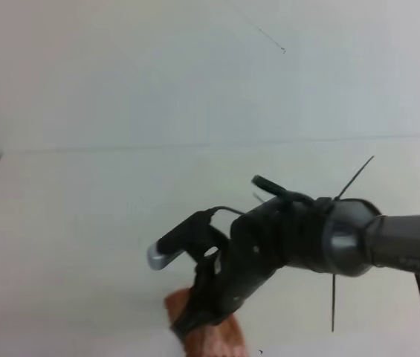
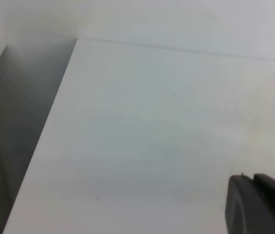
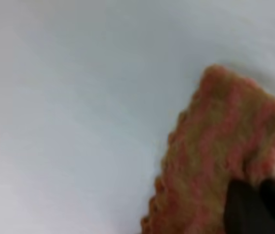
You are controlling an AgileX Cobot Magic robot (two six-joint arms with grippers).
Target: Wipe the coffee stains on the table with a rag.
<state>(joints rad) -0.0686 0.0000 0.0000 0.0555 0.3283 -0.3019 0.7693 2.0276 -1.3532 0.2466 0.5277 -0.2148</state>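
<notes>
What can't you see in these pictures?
- Coffee stains: in no view; maybe under the rag or right tool.
- Rag's lower part: cut off by the high view's bottom edge; blurred in the right wrist view.
- Left tool: only a dark corner in the left wrist view; open or shut unclear.

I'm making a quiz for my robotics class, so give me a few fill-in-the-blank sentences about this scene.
1. The right tool presses down on the ____.
2. The rag lies on the white ____.
3. In the exterior high view, the rag sits near the ____ edge of the picture.
4. The rag's edge is ____ shaped.

Missing words: rag; table; bottom; zigzag
</notes>
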